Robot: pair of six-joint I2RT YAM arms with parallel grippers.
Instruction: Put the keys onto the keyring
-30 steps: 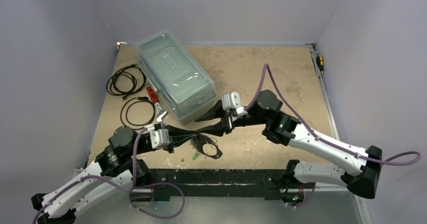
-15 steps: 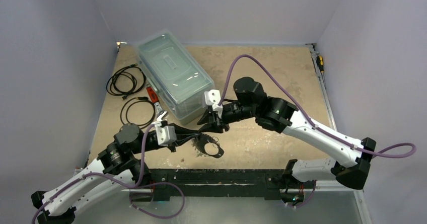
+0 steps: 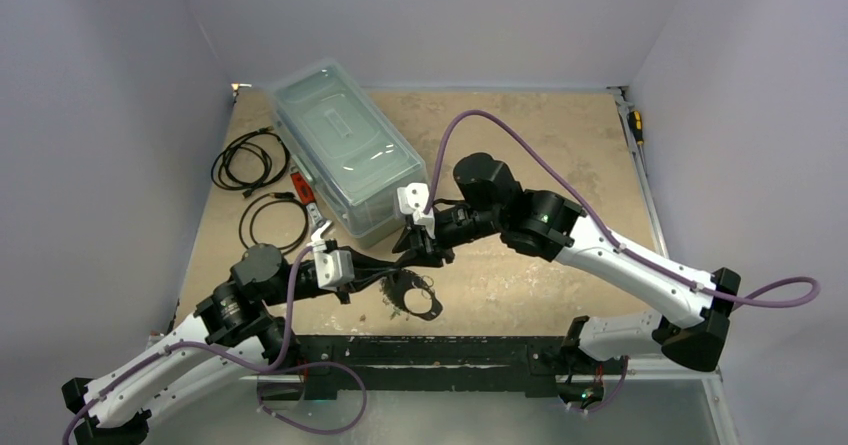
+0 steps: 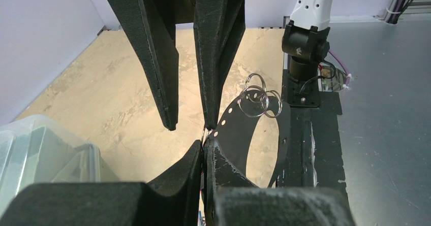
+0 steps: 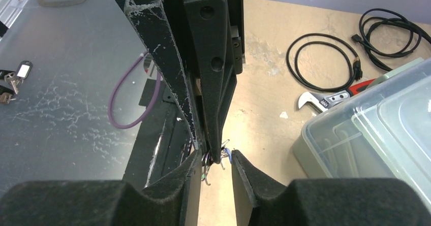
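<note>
Closest to the arm bases, just in from the near edge of the table (image 3: 560,135), the left gripper (image 4: 204,146) is clamped tight on the keyring (image 4: 223,129), pinching one end of the band between its fingertips. The band curves away from that grip into an open loop and looks dark here, almost black. It has a row of small punched holes along the strip and a cluster of thin silver metal rings (image 4: 259,98) overlapping at its upper edge. From above, the loop is held well above the table between the two arms. The right gripper (image 4: 190,127) points in from the far side with its fingers parted. Bare table shows through the gap, and one fingertip sits just beside the left gripper's tip. We cannot pick out the keys for certain. From the right wrist we see only a blue speck (image 5: 227,155) and some fine wire shapes at the meeting point, too small to name. Farther back and to the left lies a wrench (image 5: 325,100) with a red handle, then two coils of black cable (image 3: 275,223) side by side. Farthest back on the table is a clear plastic box (image 3: 345,150), lying diagonally toward the back left corner with its lid on. Its walls are cloudy, showing only moulded ridges, so we cannot tell what it holds.
</note>
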